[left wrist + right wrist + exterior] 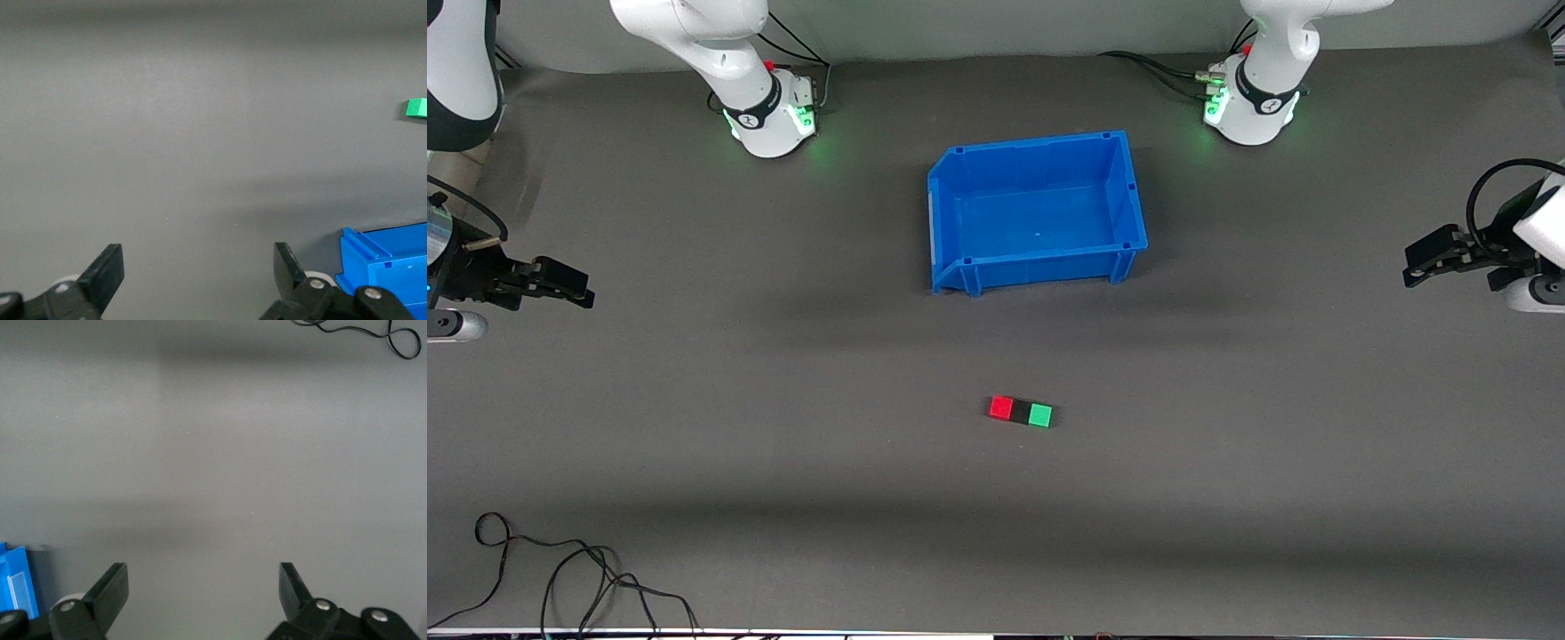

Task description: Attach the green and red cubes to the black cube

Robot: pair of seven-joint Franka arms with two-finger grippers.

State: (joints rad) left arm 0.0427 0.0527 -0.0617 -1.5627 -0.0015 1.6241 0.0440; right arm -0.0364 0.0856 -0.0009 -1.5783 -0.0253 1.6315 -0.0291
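- Closest to the front camera I see a loose black cable [560,569] lying on the table [783,462] toward the right arm's end.
- Farther in, near the middle of the table, the three cubes sit in one tight row: the red cube [1001,407] on the right arm's side, the black cube [1020,411] in the middle touching both neighbours, and the green cube [1040,415] on the left arm's side. My left wrist view catches only the green one.
- Farther still stands the blue bin [1129,191], well apart from the row.
- The right gripper [569,286] waits over the bare table at its own end, fingers [110,590] spread apart and holding nothing.
- The left gripper [1423,262] waits over its end of the table, fingers [107,272] likewise wide apart and bare.
- Both arm bases stand along the table edge farthest from the camera.
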